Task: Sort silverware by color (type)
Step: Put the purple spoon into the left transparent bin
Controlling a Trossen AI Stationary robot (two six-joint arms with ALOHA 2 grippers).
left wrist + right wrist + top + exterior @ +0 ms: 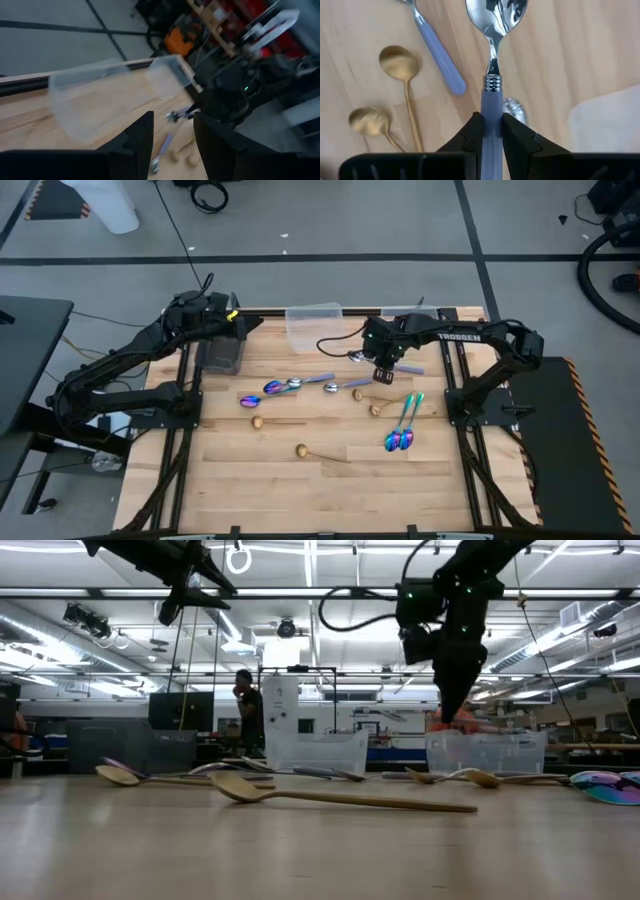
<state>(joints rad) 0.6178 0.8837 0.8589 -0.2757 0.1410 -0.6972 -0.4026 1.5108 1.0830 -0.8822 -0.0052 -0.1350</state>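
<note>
My right gripper (492, 132) is shut on a silver spoon with a pale blue handle (495, 20), and stands over the table's middle right (385, 372). Below it lie a second blue-handled spoon (437, 57) and two gold spoons (397, 62). More silverware lies flat on the wood: iridescent spoons (270, 388), a pair of iridescent spoons (400, 435) and gold spoons (300, 450). My left gripper (172, 135) hangs open and empty at the far left (228, 328), above a dark tray (220, 358). My right gripper pinches the spoon's pale blue handle (491, 112) between its two fingers, just behind the metal collar. The fingers point steeply down and lie across the handle. The spoon is held roughly level, bowl out to the side, and looks lifted clear of the table.
A clear plastic container (313, 325) stands at the far edge in the middle, and another (485, 752) stands toward the right. Bare wood lies along the near edge. A person (243, 710) stands in the room behind the table.
</note>
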